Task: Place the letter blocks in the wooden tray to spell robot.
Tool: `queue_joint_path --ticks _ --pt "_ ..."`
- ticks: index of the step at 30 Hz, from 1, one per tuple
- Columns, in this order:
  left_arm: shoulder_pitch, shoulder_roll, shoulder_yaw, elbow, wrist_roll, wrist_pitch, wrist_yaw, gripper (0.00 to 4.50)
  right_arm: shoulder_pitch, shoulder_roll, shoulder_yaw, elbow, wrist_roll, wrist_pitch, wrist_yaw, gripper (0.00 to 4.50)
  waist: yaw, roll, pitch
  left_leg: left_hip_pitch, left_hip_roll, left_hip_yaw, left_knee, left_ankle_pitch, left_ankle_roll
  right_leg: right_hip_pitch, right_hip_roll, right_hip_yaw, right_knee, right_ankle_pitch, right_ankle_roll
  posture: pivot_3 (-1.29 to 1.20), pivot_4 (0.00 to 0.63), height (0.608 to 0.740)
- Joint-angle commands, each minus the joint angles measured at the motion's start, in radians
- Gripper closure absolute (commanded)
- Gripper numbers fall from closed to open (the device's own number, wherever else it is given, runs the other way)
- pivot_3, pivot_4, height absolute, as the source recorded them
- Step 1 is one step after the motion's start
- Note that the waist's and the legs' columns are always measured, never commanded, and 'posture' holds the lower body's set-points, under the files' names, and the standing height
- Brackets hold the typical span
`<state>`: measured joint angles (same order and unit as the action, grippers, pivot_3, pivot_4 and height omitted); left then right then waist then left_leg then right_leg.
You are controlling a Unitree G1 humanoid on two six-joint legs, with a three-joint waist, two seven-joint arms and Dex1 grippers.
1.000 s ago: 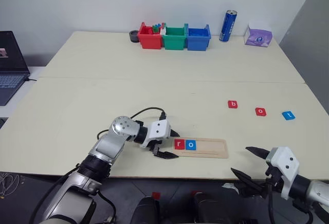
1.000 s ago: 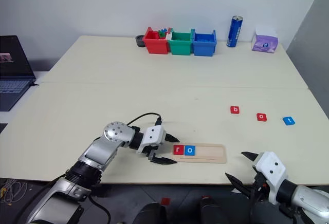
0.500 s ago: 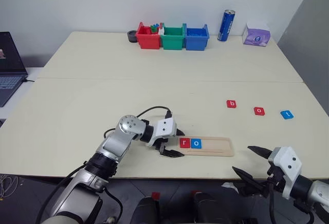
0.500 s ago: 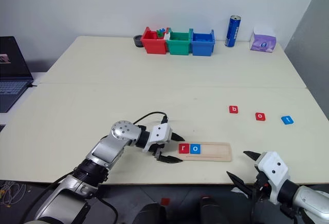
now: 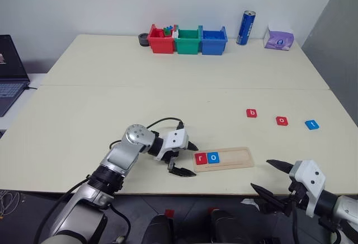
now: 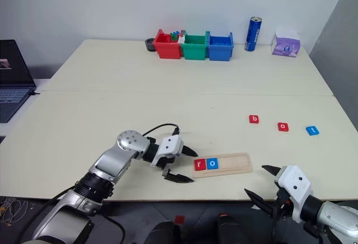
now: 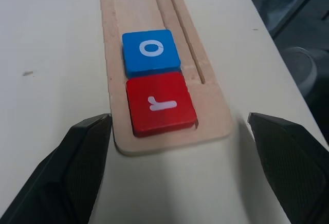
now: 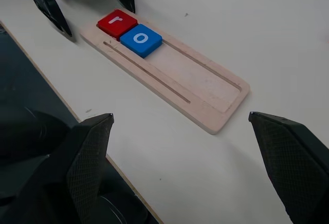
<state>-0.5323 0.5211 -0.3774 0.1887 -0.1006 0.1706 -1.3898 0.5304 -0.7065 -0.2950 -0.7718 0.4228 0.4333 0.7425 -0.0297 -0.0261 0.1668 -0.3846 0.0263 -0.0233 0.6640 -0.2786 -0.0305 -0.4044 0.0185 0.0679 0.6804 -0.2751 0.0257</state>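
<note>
1. Lying near the front edge of the table (image 5: 168, 95), the wooden tray (image 5: 235, 158) holds two letter blocks at its left end.
2. The red "r" block (image 5: 201, 158) sits first, and the blue "o" block (image 5: 213, 157) sits right beside it, touching it.
3. The rest of the tray's wide groove is bare wood.
4. The left gripper (image 5: 184, 158) sits at the tray's left end with its fingers (image 7: 77, 175) spread wide apart, one on each side of that end. It holds nothing, and I cannot tell if the fingers touch the wood.
5. The right gripper (image 5: 270, 177) hangs off the front edge of the table, near the tray's right end. Its fingers are spread wide too, and it holds nothing.
6. Three more blocks lie on the table to the right, well apart from the tray: a red "b" block (image 5: 252, 113), a red "o" block (image 5: 282, 121) and a blue "t" block (image 5: 312, 124).
7. Far at the back stand a red bin (image 5: 161, 40), a green bin (image 5: 188, 41) and a blue bin (image 5: 215, 40) in a row, with a blue can (image 5: 246, 28) and a purple tissue pack (image 5: 280, 38) to their right.
8. A laptop (image 5: 10, 70) sits off to the left.
</note>
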Motion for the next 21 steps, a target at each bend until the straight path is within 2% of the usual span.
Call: queue_joint_path --ticks 1,4,10,16,21 --pt "-0.010 0.027 0.073 -0.032 -0.060 0.000 -0.007 0.03 -0.059 -0.010 -0.060 -0.022 0.090 0.036 0.006 0.00 0.000 0.000 0.000 0.000 0.000 0.000 0.000 0.000 0.000 0.000 0.000 0.000 0.000 0.000 0.000 0.00 0.150 0.740" --pt "-0.002 0.045 0.114 -0.039 -0.089 0.008 0.004 0.03 -0.122 -0.019 -0.086 0.006 0.148 0.075 0.008 0.00 0.000 0.000 0.000 0.000 0.000 0.000 0.000 0.000 0.000 0.000 0.000 0.000 0.000 0.000 0.000 0.00 0.150 0.740" --pt "0.038 0.071 0.126 -0.056 -0.093 -0.014 0.014 0.03 -0.173 -0.046 -0.062 0.042 0.153 0.092 0.033 0.00 0.002 0.000 0.000 -0.001 0.000 0.000 0.000 0.000 0.000 0.000 0.000 0.000 0.000 0.000 0.000 0.00 0.150 0.740" --pt "0.075 0.086 0.112 -0.093 -0.101 -0.032 -0.011 0.03 -0.175 -0.051 -0.042 0.034 0.154 0.100 0.046 0.00 0.001 0.000 0.000 0.000 0.000 0.000 0.000 0.000 0.000 0.000 0.000 0.000 0.000 0.000 0.000 0.00 0.150 0.740" --pt "0.084 0.062 0.086 -0.112 -0.075 -0.047 0.018 0.03 -0.157 -0.043 -0.020 0.020 0.134 0.093 0.038 0.00 0.002 0.000 0.000 0.000 0.000 0.000 0.000 0.000 0.000 0.000 0.000 0.000 0.000 0.000 0.000 0.00 0.150 0.740"
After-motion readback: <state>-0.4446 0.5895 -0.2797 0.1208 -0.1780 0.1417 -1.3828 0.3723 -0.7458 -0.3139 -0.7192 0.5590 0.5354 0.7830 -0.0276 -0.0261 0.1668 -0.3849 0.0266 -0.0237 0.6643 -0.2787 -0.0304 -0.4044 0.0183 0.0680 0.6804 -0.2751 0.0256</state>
